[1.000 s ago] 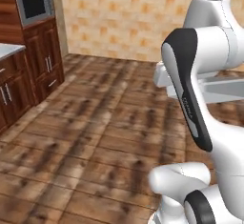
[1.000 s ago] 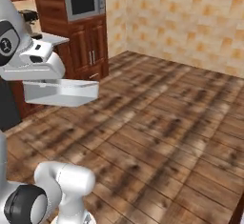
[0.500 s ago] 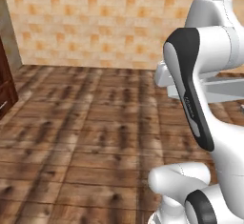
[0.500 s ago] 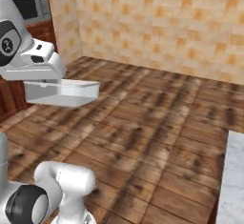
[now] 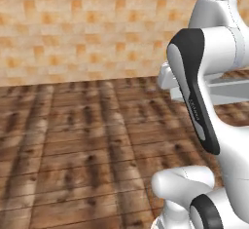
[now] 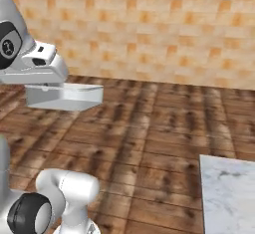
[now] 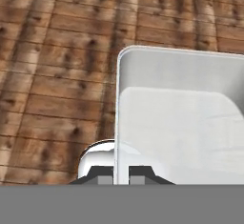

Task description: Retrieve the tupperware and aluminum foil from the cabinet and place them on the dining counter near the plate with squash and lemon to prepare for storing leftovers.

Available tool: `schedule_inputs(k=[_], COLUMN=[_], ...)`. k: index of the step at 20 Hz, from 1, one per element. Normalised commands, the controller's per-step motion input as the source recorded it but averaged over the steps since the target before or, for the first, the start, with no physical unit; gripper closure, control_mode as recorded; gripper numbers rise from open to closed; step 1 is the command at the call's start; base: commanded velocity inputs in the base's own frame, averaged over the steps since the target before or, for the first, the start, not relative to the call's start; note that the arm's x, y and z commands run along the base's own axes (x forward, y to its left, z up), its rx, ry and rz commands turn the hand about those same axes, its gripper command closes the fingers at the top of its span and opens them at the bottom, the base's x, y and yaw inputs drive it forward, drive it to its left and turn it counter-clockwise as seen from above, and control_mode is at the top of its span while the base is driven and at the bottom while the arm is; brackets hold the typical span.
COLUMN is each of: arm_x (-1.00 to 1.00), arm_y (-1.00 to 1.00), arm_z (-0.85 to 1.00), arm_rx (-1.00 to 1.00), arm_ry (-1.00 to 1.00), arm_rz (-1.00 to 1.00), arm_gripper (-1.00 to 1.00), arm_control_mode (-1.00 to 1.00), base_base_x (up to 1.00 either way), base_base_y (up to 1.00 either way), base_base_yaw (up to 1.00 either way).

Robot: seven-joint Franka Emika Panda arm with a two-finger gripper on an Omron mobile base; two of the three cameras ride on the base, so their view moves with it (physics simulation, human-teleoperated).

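Observation:
My gripper (image 7: 122, 176) is shut on the near rim of the tupperware (image 7: 181, 118), a pale grey-white shallow rectangular container, empty inside. I hold it level in the air above the wooden floor. From the right base view the tupperware (image 6: 64, 96) hangs under the white hand at the left. In the left base view its edge (image 5: 233, 92) pokes out behind the arm. A corner of white-grey marble top, probably the dining counter (image 6: 229, 193), enters at the lower right. The aluminum foil, the cabinet and the plate are out of view.
A brown plank floor (image 5: 73, 145) stretches ahead to a tan tiled wall (image 6: 149, 24). The arm's own white links (image 5: 204, 77) block the right side of the left base view.
The whole picture has swung: the base has turned, so the dark cabinets and microwave slid off to the left and the marble corner came in. The tupperware stays in the grip.

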Motion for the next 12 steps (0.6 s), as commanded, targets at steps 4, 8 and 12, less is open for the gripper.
schedule_inputs(k=[4, 8, 12], arm_x=[0.00, 0.00, 0.00], arm_y=[0.00, 0.00, 0.00], arm_z=[0.00, 0.00, 0.00], arm_rx=[0.00, 0.00, 0.00], arm_ry=[0.00, 0.00, 0.00], arm_rz=[0.00, 0.00, 0.00], arm_gripper=[1.00, 1.00, 1.00], arm_control_mode=[1.00, 1.00, 1.00], base_base_x=[0.74, 0.54, 0.41], base_base_y=[0.00, 0.16, 0.42], base_base_yaw=[-0.61, -0.70, -0.77])
